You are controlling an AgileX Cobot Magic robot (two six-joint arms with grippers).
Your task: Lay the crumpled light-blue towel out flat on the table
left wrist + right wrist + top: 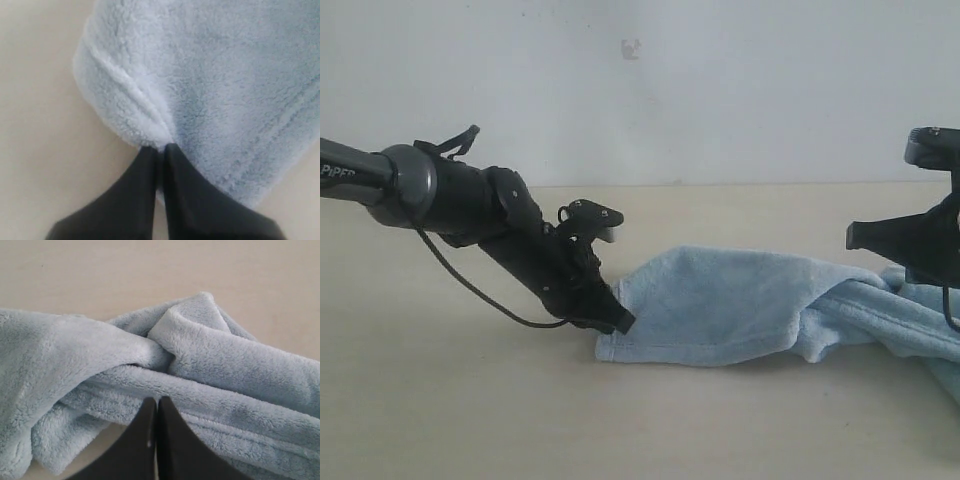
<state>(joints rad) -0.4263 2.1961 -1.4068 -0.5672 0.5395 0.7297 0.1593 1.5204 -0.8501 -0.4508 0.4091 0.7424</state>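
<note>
The light-blue towel [720, 300] lies bunched on the cream table [470, 400], reaching from the middle to the right edge. My left gripper [620, 322] comes down at a slant onto the towel's left end. In the left wrist view the left gripper [160, 146] is shut, with a puckered fold of the towel [210, 75] pinched at its tips. The right arm [920, 235] hangs over the towel's heaped right part. There the right gripper [157, 401] is shut, its tips held clear above the twisted towel [225, 365]; no cloth shows between them.
A black cable [480, 295] loops down from the left arm almost to the table. A plain white wall [720, 90] stands behind the table's far edge. Bare table [150, 275] lies beyond the towel in the right wrist view.
</note>
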